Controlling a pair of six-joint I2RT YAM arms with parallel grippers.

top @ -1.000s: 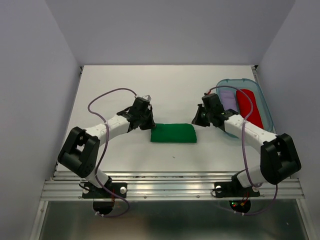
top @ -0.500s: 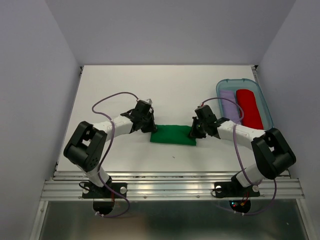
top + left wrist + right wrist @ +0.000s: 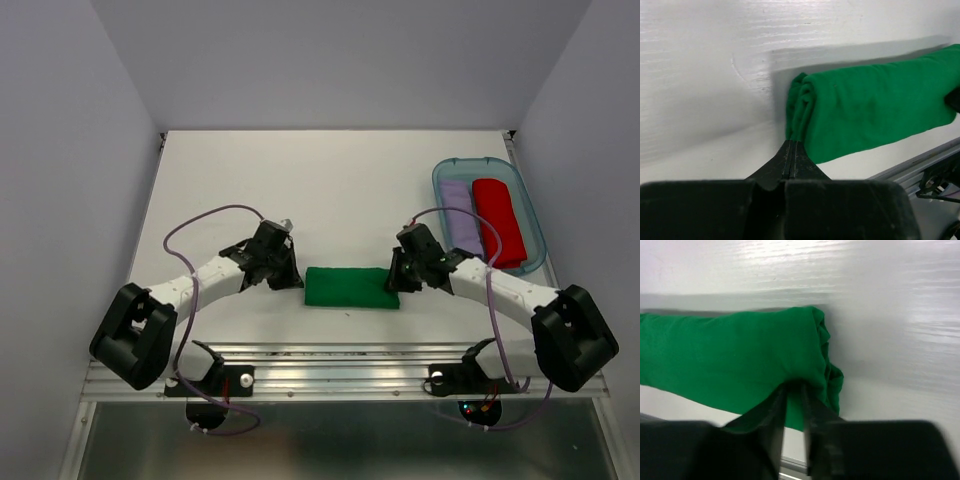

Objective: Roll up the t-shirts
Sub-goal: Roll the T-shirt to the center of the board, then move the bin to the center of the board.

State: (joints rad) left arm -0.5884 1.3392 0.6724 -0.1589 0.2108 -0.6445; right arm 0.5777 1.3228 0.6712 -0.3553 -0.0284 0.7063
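The green shirt [image 3: 350, 288] lies rolled into a short, thick bundle on the white bench [image 3: 330, 190], near its front edge and about midway between the two arms. Its long side runs left to right.

The left pincer [image 3: 298, 280] sits at the roll's left end. In the left wrist view the left pincer [image 3: 791, 147] is clenched, its two fingers pressed flat together with no gap. Their tips touch the lower fold of the green shirt [image 3: 875, 115], where the layered end of the roll shows. No cloth can be seen between them.

The right pincer [image 3: 396, 278] sits at the opposite, right end. In the right wrist view the right pincer [image 3: 794, 392] has its fingers a narrow slit apart and pushed against the bunched end of the green shirt [image 3: 730, 355]. Green shows in the slit, but the picture is blurred, so I cannot tell whether cloth is pinched there or only lies behind.

Well to the right, a clear blue bin [image 3: 438, 172] holds a lilac shirt [image 3: 458, 205] and a red shirt [image 3: 497, 215], rolled and lying side by side.
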